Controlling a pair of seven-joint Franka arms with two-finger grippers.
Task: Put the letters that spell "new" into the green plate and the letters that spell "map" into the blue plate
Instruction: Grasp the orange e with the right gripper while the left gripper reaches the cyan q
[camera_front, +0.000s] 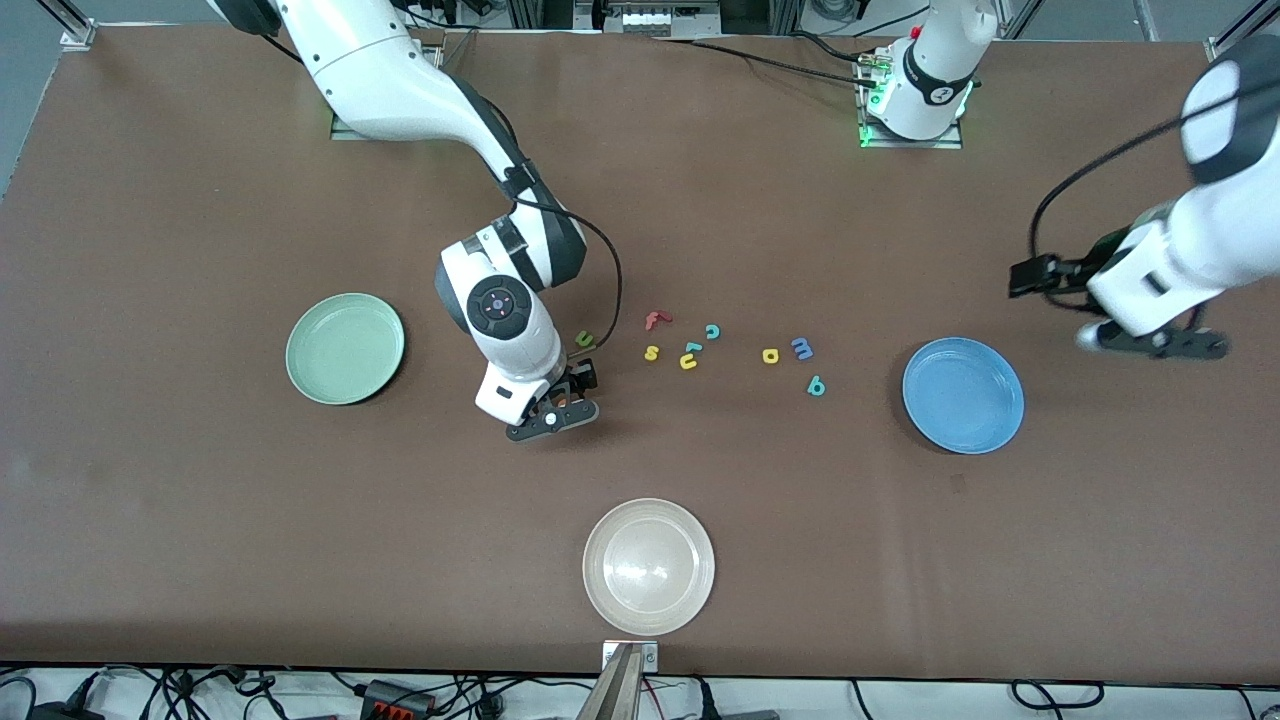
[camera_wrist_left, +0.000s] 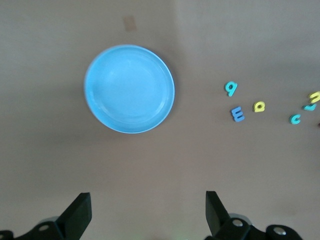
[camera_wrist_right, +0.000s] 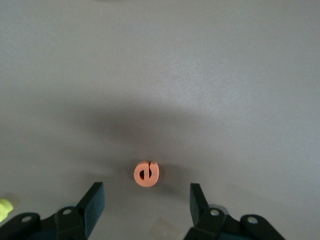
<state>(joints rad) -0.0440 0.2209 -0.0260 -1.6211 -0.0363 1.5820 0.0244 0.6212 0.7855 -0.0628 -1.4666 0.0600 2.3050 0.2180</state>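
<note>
With the right gripper (camera_wrist_right: 145, 200) low at centre frame, its fingers parted astride the small orange foam letter e (camera_wrist_right: 146, 173) on the brown desk (camera_front: 200, 500), I judge closing comes next, then carrying it to the pale green plate (camera_front: 345, 349) at mid-left; the left gripper (camera_wrist_left: 145, 212) moves wide open high above the table near the blue plate (camera_wrist_left: 129, 89).

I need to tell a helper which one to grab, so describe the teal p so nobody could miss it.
Start at the blue plate, then look toward the table's middle. The teal p lies beside a blue m and a yellow a, nearest the front camera of the three.
</note>
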